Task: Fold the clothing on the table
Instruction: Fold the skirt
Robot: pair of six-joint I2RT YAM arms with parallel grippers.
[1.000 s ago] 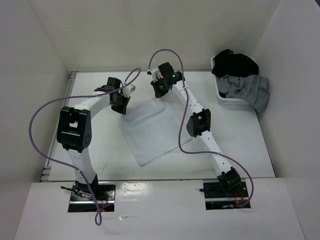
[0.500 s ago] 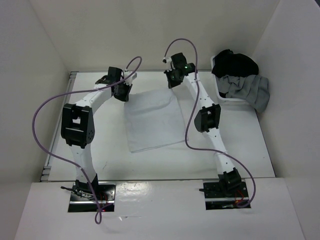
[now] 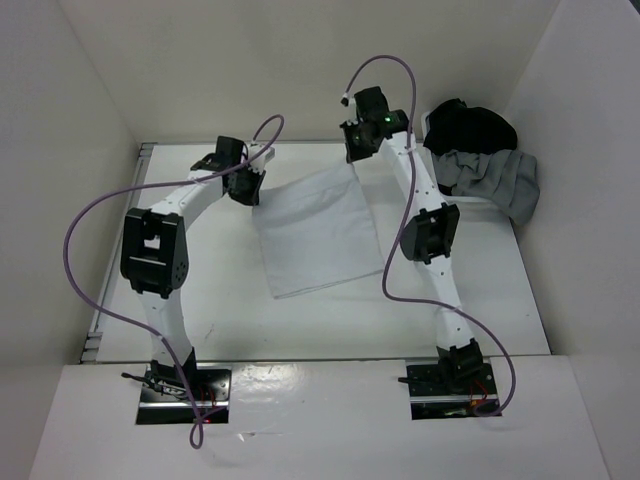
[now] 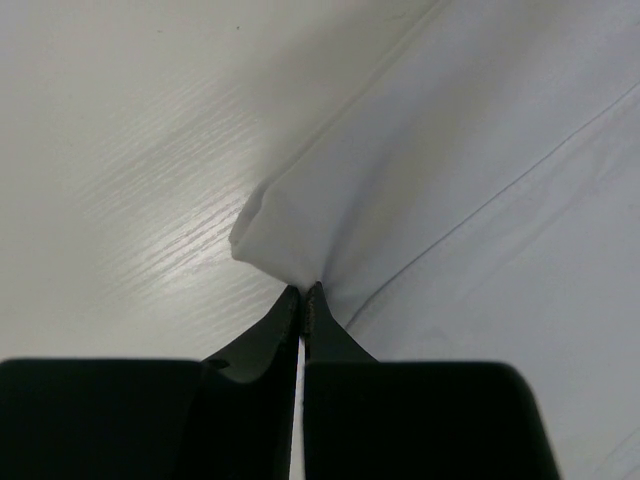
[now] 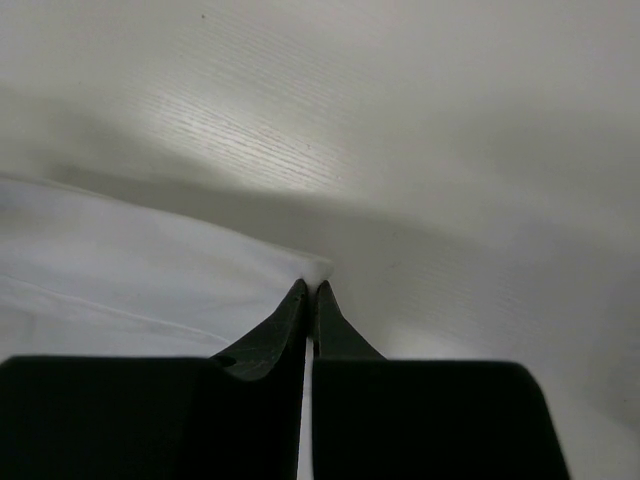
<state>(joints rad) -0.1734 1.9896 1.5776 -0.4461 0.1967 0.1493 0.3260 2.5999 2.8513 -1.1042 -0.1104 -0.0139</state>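
Top view, clothing: we see the white clothing (image 3: pixel 318 235) lying spread around the middle of the table (image 3: pixel 210 300), its near edge free and a little slanted.
Top view, left gripper: the left gripper (image 3: pixel 250 190) is at the far left corner of the clothing and touches it.
Top view, right gripper: the right gripper (image 3: pixel 354 158) is at the far right corner (this corner is farther back than the left one).
Top view, side: a bin (image 3: pixel 462 204) stands at the far right, well apart from the clothing. It holds a black garment (image 3: pixel 470 125) and a grey garment (image 3: pixel 505 180) that hangs over its rim.
Left wrist, grip: the jaws of the left gripper (image 4: pixel 303 292) are closed on a pinched corner of the clothing (image 4: pixel 450 180). The fabric bunches just ahead of the tips and spreads to the right, and the bare table (image 4: pixel 120 150) is on the left.
Right wrist, grip: the jaws of the right gripper (image 5: pixel 310 287) are closed on the very tip of a corner. The clothing (image 5: pixel 130 270) runs to the left, and the table (image 5: pixel 420 120) beyond it carries a shadow along the fabric edge.
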